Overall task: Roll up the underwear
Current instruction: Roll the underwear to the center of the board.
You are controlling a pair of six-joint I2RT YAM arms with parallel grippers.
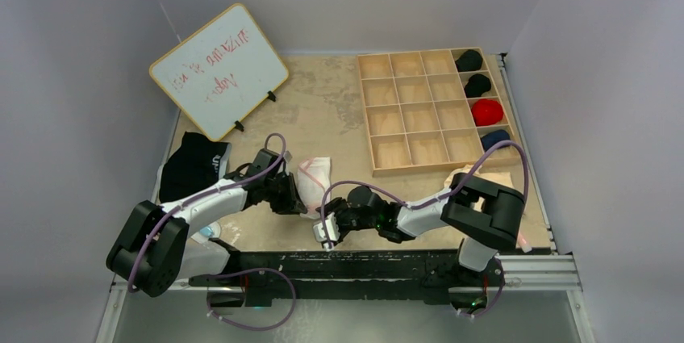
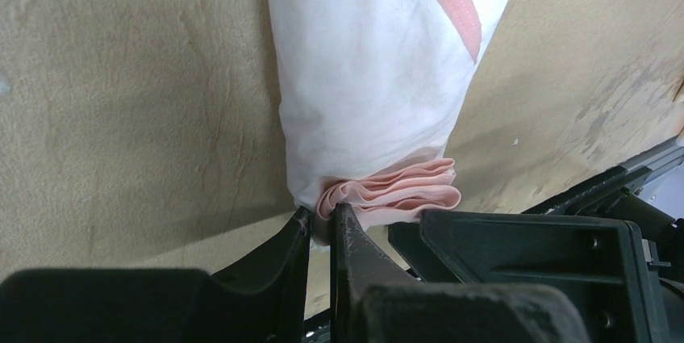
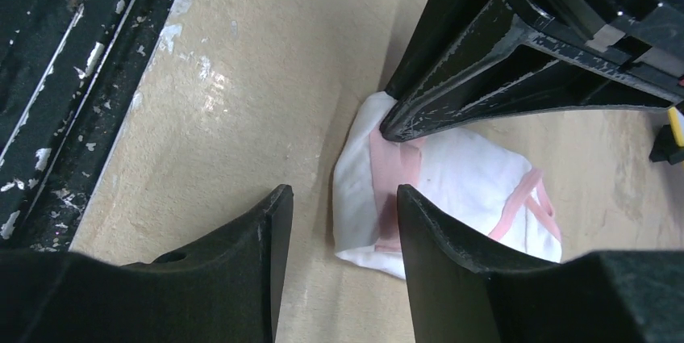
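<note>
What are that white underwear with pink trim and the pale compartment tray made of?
The white underwear with pink trim is probably soft matte knit fabric, cotton-like: it creases and bunches into folds, and the pink band looks elastic. The pale compartment tray seems unfinished light wood or plywood: thin straight dividers, matte tan surface.
</note>
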